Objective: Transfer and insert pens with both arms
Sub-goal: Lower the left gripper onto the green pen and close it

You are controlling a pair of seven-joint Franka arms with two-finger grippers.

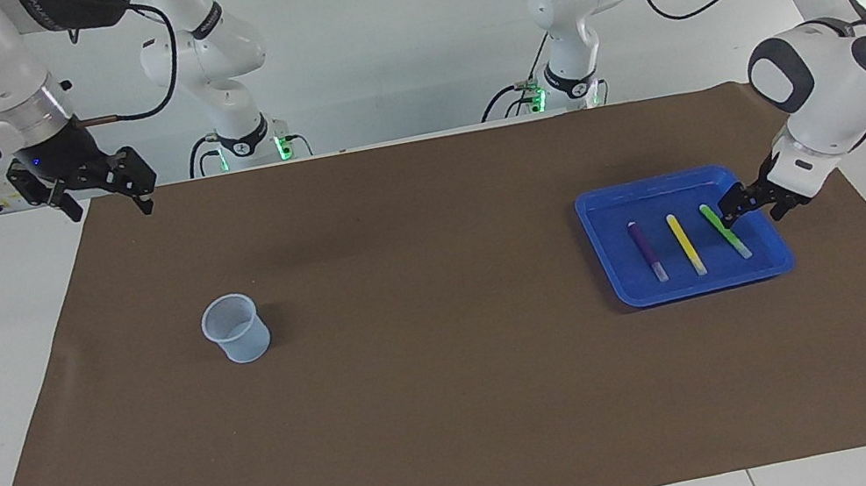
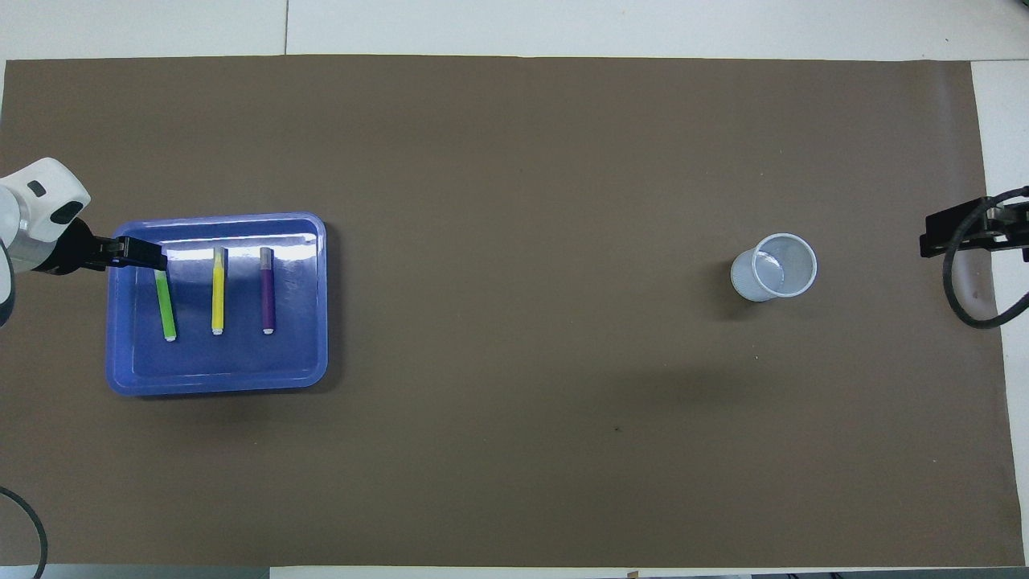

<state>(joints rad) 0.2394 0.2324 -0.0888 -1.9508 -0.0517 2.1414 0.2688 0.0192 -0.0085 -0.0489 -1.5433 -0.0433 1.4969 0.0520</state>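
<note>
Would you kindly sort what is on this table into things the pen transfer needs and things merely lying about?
Needed:
- purple pen, yellow pen, green pen, side by side in the blue plastic tray
- pale translucent plastic cup
- left gripper, open at the green pen
- right gripper, open, waiting raised

Lying about:
- brown paper mat

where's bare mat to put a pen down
Bare brown mat spans between the blue plastic tray and the clear plastic cup. Crowded: the tray holds purple pen, yellow pen, green pen, left gripper over it.
</note>
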